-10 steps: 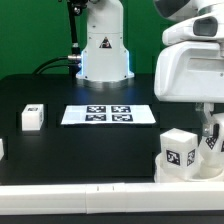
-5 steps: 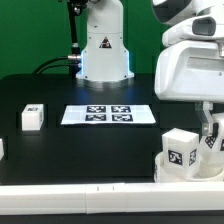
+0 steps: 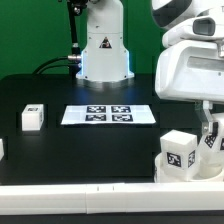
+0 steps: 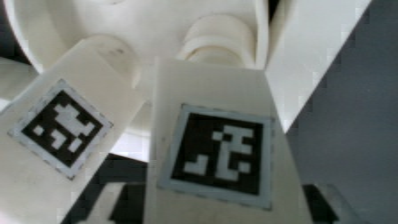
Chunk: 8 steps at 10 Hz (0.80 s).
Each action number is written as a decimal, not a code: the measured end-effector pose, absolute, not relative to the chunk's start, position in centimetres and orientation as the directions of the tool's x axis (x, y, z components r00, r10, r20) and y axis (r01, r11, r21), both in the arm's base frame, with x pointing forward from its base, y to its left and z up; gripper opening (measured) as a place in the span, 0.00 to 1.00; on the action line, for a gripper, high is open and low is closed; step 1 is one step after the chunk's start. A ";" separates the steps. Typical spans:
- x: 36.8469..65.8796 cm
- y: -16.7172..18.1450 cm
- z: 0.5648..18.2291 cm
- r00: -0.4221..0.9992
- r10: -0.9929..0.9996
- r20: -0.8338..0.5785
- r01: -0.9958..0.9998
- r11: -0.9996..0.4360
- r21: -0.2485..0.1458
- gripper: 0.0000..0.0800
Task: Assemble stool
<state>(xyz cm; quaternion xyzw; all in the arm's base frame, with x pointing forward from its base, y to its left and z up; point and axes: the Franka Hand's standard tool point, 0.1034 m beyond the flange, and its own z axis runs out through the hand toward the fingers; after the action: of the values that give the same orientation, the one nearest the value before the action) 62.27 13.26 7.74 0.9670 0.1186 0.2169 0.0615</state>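
The matte black counter (image 3: pixel 60 150) carries the flat marker board (image 3: pixel 108 115) at its centre. At the exterior view's right, the tool (image 3: pixel 211 140) hangs beside a blocky, smooth white leg (image 3: pixel 181 150) bearing square tags. Whether the tool clamps it, I cannot tell. A smaller leg (image 3: pixel 32 117) sits well apart, at the left.

The marker board (image 3: pixel 108 115) lies between one leg (image 3: pixel 32 117) at the exterior view's left and another leg (image 3: pixel 181 150) at its right.

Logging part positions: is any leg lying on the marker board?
No, the marker board carries only its tags; a leg sits apart from it on the table.
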 end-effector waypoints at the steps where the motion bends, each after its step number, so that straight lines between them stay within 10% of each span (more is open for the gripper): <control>1: 62.3 13.3 7.7 0.876 0.259 0.406 0.206 -0.963 0.171 0.40; 8: 61.3 13.2 7.1 0.817 0.268 0.510 0.195 -0.962 0.194 0.41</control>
<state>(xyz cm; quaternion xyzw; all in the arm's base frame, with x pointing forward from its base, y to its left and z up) 61.26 13.18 7.14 0.9509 0.1216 0.2768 0.0664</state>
